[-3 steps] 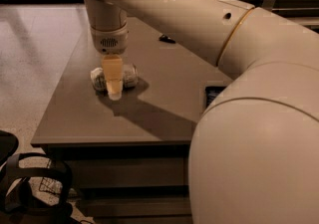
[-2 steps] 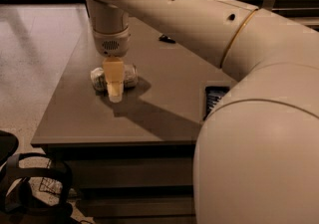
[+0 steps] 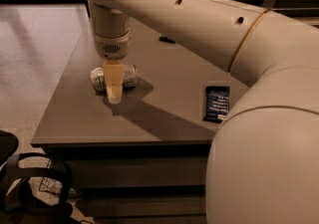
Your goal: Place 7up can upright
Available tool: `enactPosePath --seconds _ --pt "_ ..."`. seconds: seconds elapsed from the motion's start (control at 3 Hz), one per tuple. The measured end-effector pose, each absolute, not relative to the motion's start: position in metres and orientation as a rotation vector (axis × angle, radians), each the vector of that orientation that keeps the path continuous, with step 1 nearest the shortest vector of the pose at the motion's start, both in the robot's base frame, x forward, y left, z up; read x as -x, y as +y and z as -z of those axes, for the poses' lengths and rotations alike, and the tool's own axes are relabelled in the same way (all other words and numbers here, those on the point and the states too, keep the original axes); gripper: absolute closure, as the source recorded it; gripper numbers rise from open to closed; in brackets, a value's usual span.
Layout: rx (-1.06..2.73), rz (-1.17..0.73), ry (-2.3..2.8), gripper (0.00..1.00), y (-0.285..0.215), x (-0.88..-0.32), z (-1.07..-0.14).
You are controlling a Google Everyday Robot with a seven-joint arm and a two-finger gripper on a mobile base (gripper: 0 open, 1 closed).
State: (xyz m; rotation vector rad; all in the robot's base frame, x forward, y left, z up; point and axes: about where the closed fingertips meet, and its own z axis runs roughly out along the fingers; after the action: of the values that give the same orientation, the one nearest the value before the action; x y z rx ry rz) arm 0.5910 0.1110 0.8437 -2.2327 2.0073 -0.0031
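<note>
The 7up can (image 3: 129, 75) lies on its side on the grey table (image 3: 164, 118), near the left edge. Its whitish-silver ends stick out on both sides of my gripper. My gripper (image 3: 114, 91) comes straight down from the cream arm and sits right at the can's middle, with its tip at the table surface in front of the can. The can's middle is hidden behind the gripper.
A flat dark-blue snack bar (image 3: 217, 103) lies on the table at the right, next to my arm's large shell. A small flat black wrapper (image 3: 167, 39) lies at the back. A black chair (image 3: 30, 188) stands on the floor at lower left.
The gripper stays at the lying can. The arm's big shell has shifted, so the whole dark-blue snack bar now shows.
</note>
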Motion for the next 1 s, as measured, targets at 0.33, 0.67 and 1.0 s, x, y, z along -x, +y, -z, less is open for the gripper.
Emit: enactPosePath --seconds 0.33,0.67,1.0 --pt "2.245 0.005 1.983 0.00 0.115 -0.592 -0.843" --pt "2.269 0.025 1.999 0.00 0.117 -0.594 -0.838" --pt "2.277 0.045 2.018 0.00 0.116 -0.598 -0.833"
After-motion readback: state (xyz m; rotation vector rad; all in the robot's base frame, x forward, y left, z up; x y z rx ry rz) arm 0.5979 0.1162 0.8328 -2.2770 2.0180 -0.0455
